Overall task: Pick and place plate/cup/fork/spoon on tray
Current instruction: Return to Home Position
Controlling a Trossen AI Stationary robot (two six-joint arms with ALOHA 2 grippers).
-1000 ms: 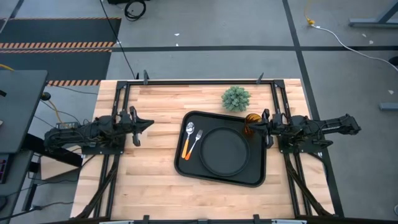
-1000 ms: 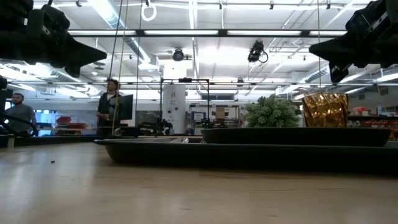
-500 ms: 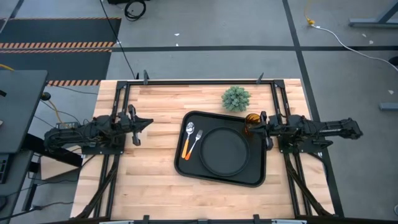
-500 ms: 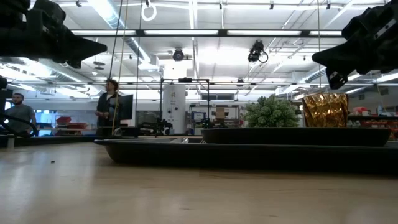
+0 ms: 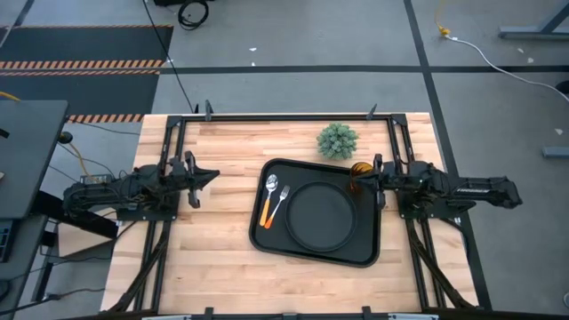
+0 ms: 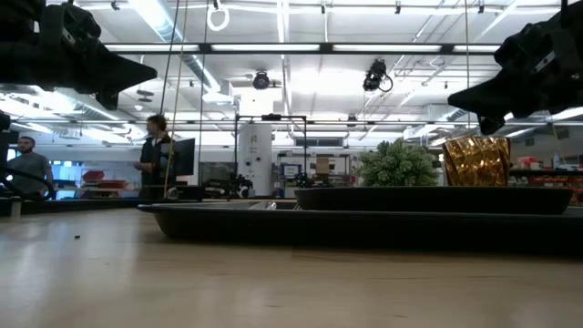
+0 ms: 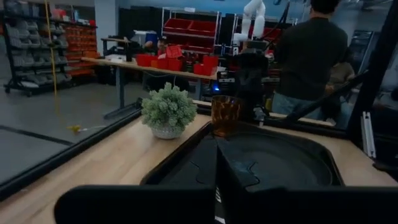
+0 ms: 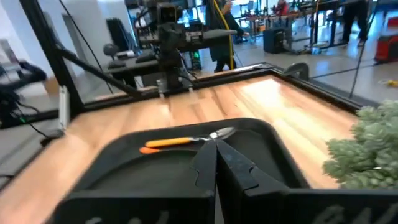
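Right pincer (image 5: 381, 184): hangs above the tray's right rim, fingers pressed together, holding nothing; its closed tips show in the right wrist view.
Left pincer (image 5: 197, 179): waits over bare counter (image 5: 213, 258), well apart from the tray, fingers closed together on nothing.
Cup (image 5: 360, 170): amber-brown, upright, just beside the right pincer's tips, at the tray's far right corner; whether it stands inside the rim or on it cannot be told.
Tray (image 5: 316, 256): black, rectangular, between the two pincers, nearer the right one.
Plate (image 5: 320, 216): round, black, flat in the tray, just ahead of the right pincer.
Fork (image 5: 267, 211): orange handle, in the tray's left part, on the far side of the plate from the right pincer.
Spoon (image 5: 273, 190): silver, beside the fork.
Plant ball (image 5: 338, 140): green, on the counter beyond the tray, near the cup.
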